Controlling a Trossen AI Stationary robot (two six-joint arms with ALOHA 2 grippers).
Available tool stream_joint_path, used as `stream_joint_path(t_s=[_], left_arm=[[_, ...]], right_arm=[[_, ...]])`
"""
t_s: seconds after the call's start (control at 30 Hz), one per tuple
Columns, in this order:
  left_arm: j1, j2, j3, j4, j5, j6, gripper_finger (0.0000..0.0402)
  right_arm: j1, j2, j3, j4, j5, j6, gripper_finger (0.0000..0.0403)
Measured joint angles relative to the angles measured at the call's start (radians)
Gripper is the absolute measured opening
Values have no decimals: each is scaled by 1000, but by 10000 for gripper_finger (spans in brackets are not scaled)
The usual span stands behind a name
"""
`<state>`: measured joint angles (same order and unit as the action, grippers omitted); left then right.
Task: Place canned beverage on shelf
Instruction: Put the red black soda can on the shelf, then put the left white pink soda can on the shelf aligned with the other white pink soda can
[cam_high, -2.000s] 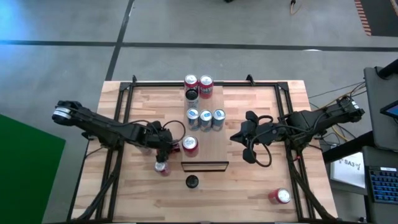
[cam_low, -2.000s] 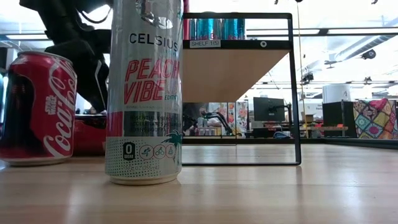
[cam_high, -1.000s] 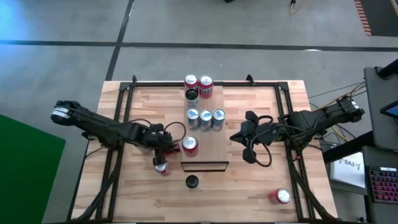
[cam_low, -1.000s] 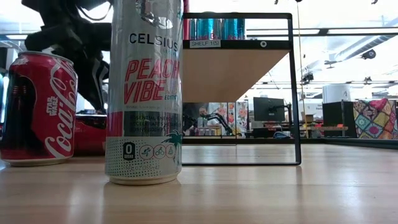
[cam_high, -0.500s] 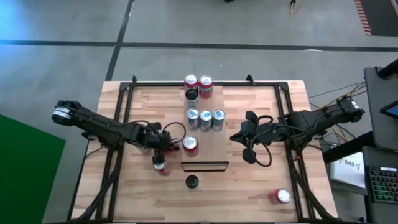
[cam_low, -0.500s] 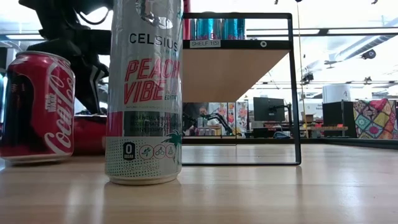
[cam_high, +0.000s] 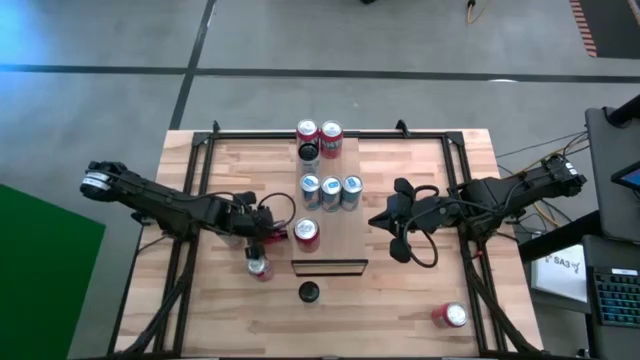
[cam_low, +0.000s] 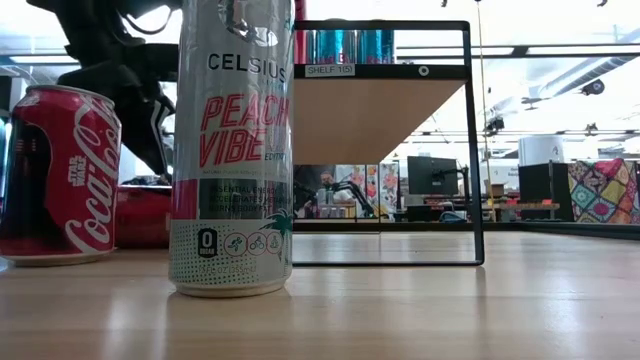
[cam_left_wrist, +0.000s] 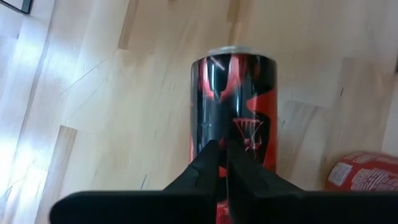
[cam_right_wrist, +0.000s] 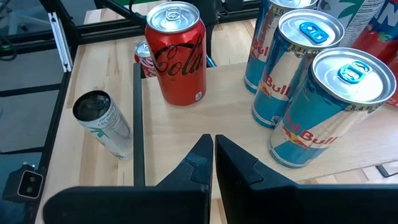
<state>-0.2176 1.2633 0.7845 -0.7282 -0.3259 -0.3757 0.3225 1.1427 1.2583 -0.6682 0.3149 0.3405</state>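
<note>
The shelf (cam_high: 345, 235) is a raised light-wood board in the table's middle, on a dark frame (cam_low: 470, 140). On it stand several cans: three blue Red Bull cans (cam_high: 330, 190), a red Coca-Cola can (cam_high: 305, 232) and others at the far end. A black-and-red Coca-Cola can (cam_left_wrist: 233, 106) stands on the tabletop left of the shelf's near end (cam_high: 258, 267). My left gripper (cam_left_wrist: 222, 146) is shut, its tips in front of this can's side. My right gripper (cam_right_wrist: 213, 143) is shut and hangs above the shelf's right side (cam_high: 385, 222), touching nothing. My left gripper comes slanting down from the table's left with its shut fingertips (cam_left_wrist: 211, 155) over the upper side of the black-and-red can (cam_left_wrist: 217, 127). Whether they touch it I cannot tell. The can stands upright on the tabletop.
A tall Celsius can (cam_low: 232, 150) stands on the table before the shelf's near end (cam_high: 309, 292). A red can (cam_left_wrist: 360, 177) lies on its side between the left gripper and the shelf. Another red can (cam_high: 450, 316) stands near the table's near right corner.
The black-and-red can has rocked and turned on the spot: a second ago it leaned, now it stands upright with its print facing another way. My left gripper has tipped a little next to it and closed.
</note>
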Motion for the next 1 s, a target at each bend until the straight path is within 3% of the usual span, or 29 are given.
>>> stream_joint_path(t_s=[0.2,0.7,1.0], left_arm=[[-2,-1,0,19,2,-12,31],[-2,-6,4,15,-2,-27,165],[-2,-34,6,21,2,-35,213]], right_arm=[[0,0,0,0,0,0,9],[0,0,0,-8,-1,-4,9],[0,0,-3,-8,-4,-1,9]])
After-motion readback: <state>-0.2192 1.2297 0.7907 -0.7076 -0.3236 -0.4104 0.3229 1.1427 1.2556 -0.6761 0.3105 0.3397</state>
